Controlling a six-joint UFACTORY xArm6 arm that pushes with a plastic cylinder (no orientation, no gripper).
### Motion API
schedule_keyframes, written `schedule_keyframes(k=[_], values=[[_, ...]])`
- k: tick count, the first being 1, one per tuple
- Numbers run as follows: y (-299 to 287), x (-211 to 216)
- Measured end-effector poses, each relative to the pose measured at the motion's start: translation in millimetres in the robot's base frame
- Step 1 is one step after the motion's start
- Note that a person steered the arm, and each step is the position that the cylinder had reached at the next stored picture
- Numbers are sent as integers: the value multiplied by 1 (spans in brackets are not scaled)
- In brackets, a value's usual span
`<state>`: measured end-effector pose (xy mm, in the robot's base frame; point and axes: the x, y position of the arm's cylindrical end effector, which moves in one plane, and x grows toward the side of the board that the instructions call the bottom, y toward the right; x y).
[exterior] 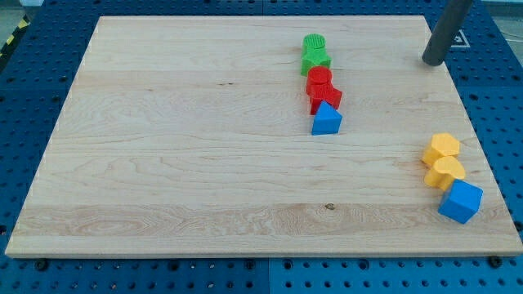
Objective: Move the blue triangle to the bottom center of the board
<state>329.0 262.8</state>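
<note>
blue triangle (326,120) mid-worktop, touching red blocks (322,90) at its far side | my tip (431,60) far right, well apart — a plain rod, no end effector to open or close | approach not begun — needs its far side

One camera looks down at a slant from beyond the near edge of the board (163,163), fairly close.

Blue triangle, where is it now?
The blue triangle sits right of the board's middle, at the bottom end of a column, touching the red block above it. My tip is far off, top right.
</note>
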Motion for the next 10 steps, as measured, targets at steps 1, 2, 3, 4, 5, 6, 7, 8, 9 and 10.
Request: schedule_keyframes(k=[1, 2, 3, 4, 5, 6, 7, 8, 9, 10], values=[[-26, 39], [-57, 77], [-89, 106], [-127, 110], [-164, 104], [-206, 104], [-239, 107], [-246, 135], [-236, 165], [-219, 182]])
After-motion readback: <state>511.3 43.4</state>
